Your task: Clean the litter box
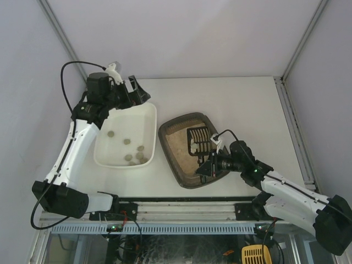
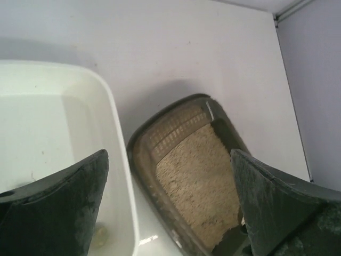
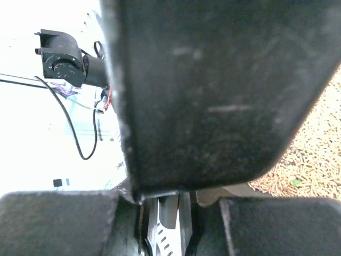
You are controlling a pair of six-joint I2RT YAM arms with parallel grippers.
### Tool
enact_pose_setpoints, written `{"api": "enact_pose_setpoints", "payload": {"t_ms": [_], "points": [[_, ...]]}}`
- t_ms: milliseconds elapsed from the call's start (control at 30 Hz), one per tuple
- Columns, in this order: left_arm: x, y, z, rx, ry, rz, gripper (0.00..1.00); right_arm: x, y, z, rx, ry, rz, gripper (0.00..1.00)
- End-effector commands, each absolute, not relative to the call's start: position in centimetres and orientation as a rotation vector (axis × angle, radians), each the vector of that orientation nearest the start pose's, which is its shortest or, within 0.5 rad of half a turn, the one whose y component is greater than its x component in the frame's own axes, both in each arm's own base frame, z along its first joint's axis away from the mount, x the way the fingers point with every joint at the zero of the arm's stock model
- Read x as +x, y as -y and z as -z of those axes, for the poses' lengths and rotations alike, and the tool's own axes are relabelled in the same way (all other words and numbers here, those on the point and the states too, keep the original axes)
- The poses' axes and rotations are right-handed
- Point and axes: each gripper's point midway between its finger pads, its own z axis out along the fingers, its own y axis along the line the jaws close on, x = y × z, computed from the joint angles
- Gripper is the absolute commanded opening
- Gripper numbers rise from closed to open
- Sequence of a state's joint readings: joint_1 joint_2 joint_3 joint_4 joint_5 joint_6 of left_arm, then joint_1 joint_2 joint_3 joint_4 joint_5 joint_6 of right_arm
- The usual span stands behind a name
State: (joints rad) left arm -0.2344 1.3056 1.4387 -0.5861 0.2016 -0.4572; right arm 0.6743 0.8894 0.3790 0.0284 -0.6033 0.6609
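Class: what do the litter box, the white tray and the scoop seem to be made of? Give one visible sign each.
Litter box: likely moulded plastic, dark grey-brown, matte; rounded corners, gridded inner wall.
White tray: probably glossy plastic; glints on its rim.
Scoop: black, seemingly plastic; thin slotted bars.

No text, label, brand or number is legible in any view. The litter box (image 1: 168, 140) and the white tray (image 1: 132, 118) left of it look unmarked
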Motion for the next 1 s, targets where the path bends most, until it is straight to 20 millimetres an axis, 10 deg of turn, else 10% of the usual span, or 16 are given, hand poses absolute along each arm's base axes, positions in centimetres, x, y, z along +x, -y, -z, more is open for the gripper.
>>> {"api": "enact_pose_setpoints", "payload": {"t_ms": [0, 500, 667, 967], "points": [[35.1, 12.9, -29.6, -0.033, -2.111, 0.809, 1.0, 13.6, -27.2, -13.9, -0.546, -2.122, -1.337, 0.0], [35.8, 10.2, -25.6, -0.153, -2.174, 0.655, 0.98, 15.4, -26.8, -16.5, -0.064, -1.973, -1.546, 0.0], [35.8, 10.8, -25.1, -0.149, -2.193, 0.676, 0.97, 12.7, -30.0, -17.9, -0.2, -1.999, -1.661, 0.0], [35.8, 11.0, -25.0, -0.145, -2.195, 0.687, 0.95, 13.9, -30.6, -20.4, -0.139, -1.974, -1.724, 0.0]]}}
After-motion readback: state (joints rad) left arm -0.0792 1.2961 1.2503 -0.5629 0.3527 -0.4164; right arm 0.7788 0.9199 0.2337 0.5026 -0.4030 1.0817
